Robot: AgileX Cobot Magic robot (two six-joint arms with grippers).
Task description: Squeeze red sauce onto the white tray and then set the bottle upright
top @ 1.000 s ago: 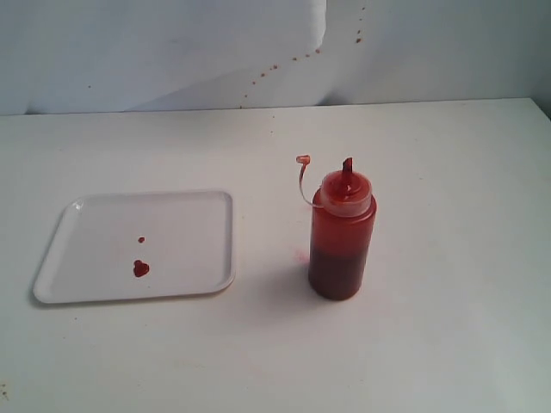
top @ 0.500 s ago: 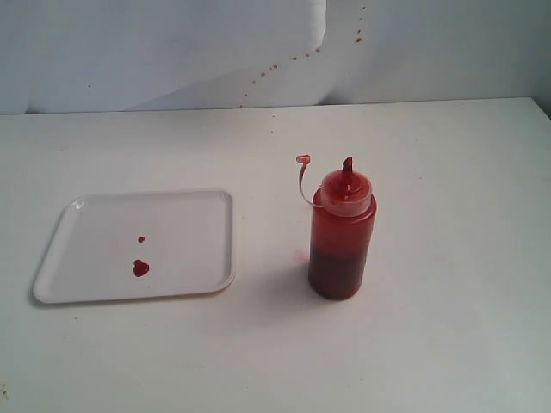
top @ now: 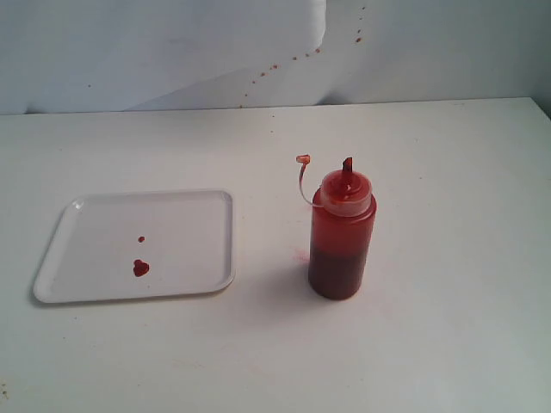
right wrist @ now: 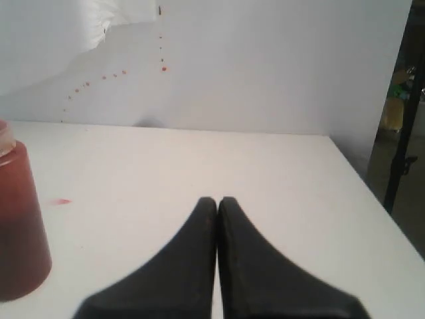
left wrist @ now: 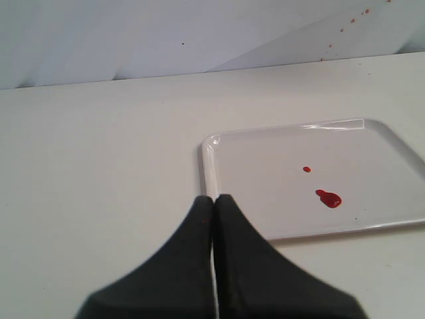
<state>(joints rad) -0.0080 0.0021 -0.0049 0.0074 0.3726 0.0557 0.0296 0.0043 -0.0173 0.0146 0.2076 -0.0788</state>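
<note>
Well, starting at the left, our left gripper [left wrist: 214, 198] has its two dark fingers pressed flat together with nothing between them, and it is held well above the counter, away from the white tray [top: 181, 219]. That tray lies flat on the left part of the counter [top: 448, 344]. On it we see the red sauce [top: 140, 268]: one glossy blob with a smaller drop just beside it, both well inside the rim.

Moving right, the bottle [top: 342, 245] stands upright on the counter, well apart from the tray, and nothing touches it. Its nozzle [top: 347, 165] is uncovered, and the tip cap [top: 302, 159] hangs off to one side on its thin tether. A faint pink smear [top: 300, 255] marks the counter near the base.

Farthest right, our right gripper [right wrist: 217, 199] is likewise closed on nothing. The bottle's side shows at the edge of the right wrist view, so we judge it to be fairly near.

Both parts of the task look done to us, so the main risk is undoing them. A careless sideways sweep of the right arm could clip the tall bottle and topple it, and the open nozzle would then let sauce run onto the counter. On the left, a forward nudge would pass well above the tray's low rim.
</note>
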